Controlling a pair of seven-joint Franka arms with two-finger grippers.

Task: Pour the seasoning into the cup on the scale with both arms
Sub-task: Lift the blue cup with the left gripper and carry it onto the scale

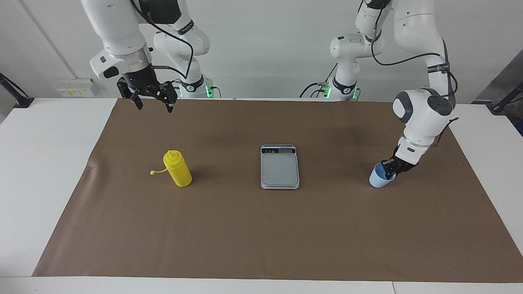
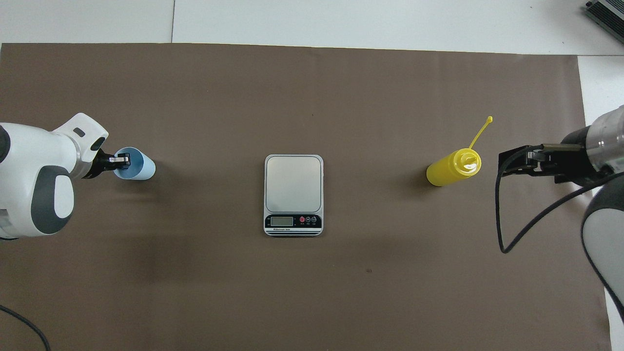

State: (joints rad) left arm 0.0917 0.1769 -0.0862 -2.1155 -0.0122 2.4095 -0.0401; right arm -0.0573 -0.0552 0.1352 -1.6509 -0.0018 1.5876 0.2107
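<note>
The left gripper (image 1: pixel 388 170) is pinching the light blue cup's (image 1: pixel 381 179) rim; the kitchen scale (image 1: pixel 280 167) is lying sideways from it, toward the waiting, open right gripper (image 1: pixel 152 100).

No readable text anywhere (tiny print below the scale (image 2: pixel 293 195) display illegible)

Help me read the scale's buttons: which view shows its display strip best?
The overhead view: the scale lies flat below the camera, its display strip facing up. In the facing view the strip is a thin foreshortened band.
</note>
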